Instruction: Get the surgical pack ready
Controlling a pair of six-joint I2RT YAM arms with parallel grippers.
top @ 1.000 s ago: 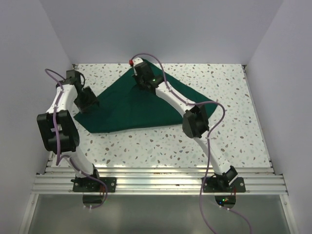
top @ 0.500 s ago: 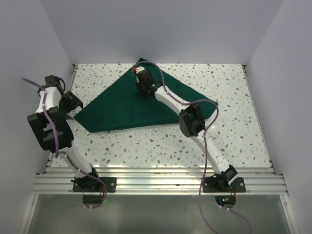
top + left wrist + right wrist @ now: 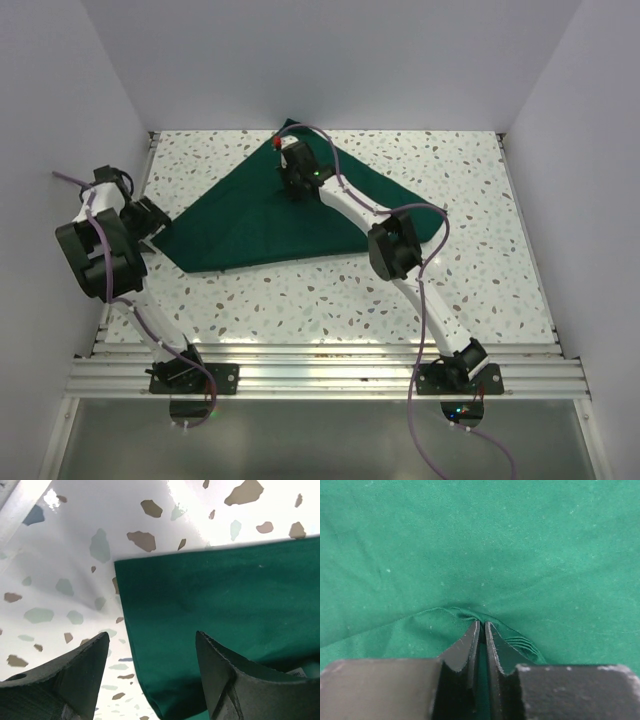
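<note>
Folded green cloth lies as a triangle on far-left half of tabletop. Left gripper wide, over its left corner. Right gripper narrow, pinching a pucker near far edge.

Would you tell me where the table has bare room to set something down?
Bare: the table's far right corner, between the green cloth and the wall; and the near strip between cloth and rail, left of the right arm. Crowded: the cloth's left corner by the left gripper, and its far part, where the right gripper pinches it.
</note>
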